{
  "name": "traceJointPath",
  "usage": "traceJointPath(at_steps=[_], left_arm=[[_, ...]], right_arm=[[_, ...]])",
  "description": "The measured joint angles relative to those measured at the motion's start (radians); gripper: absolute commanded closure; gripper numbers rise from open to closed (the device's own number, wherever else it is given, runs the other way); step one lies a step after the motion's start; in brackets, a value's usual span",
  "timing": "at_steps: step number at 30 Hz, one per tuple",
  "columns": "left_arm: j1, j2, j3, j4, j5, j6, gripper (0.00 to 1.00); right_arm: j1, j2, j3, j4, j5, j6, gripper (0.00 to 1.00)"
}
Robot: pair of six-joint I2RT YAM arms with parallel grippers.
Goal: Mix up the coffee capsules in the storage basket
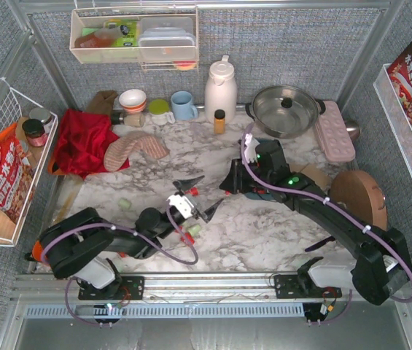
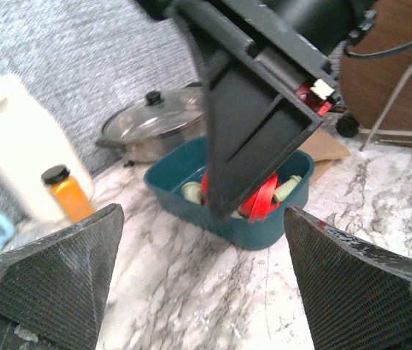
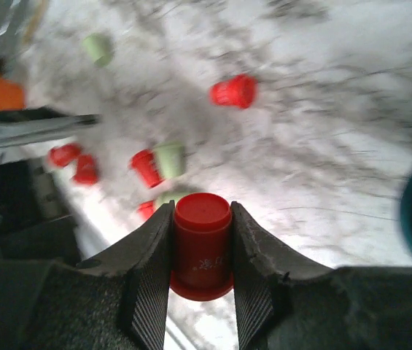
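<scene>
Red capsule (image 3: 202,251): pinched by its sides in your right hand (image 3: 202,213). Storage basket (image 2: 264,232): just beside that hand, seemingly to its right, capsules inside. Your left hand (image 2: 202,211): spread, empty, farther off.

A tall white jug (image 1: 220,89) stands at the back of the marble table (image 1: 264,227). A little orange bottle (image 1: 219,121) with a black cap stands just in front of it. A shiny pot (image 1: 286,111) with a lid sits beside them. A red cloth (image 1: 82,140) lies far left.
</scene>
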Motion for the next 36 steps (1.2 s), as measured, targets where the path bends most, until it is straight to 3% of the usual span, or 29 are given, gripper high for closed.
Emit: traceJointPath(at_steps=[5, 10, 14, 20, 28, 36], left_arm=[[0.0, -0.135, -0.035, -0.13, -0.195, -0.127, 0.01], [0.017, -0.186, 0.165, -0.6, -0.4, -0.294, 0.01], [0.069, -0.102, 0.274, -0.938, -0.444, -0.383, 0.01], [0.177, 0.032, 0.396, -1.213, -0.368, -0.457, 0.02], [0.212, 0.218, 0.593, -1.408, -0.253, -0.414, 0.17], [0.222, 0.271, 0.672, -1.569, -0.237, -0.399, 0.15]], right_arm=[[-0.015, -0.002, 0.024, -0.055, 0.283, -0.085, 0.79], [-0.057, 0.063, 0.016, -0.059, 0.628, -0.179, 0.64], [-0.112, 0.14, 0.009, -0.053, 0.75, -0.2, 0.47], [-0.138, 0.2, 0.023, -0.048, 0.773, -0.208, 0.38], [-0.153, 0.169, 0.004, -0.047, 0.745, -0.208, 0.37], [-0.157, 0.163, 0.006, -0.05, 0.694, -0.204, 0.37]])
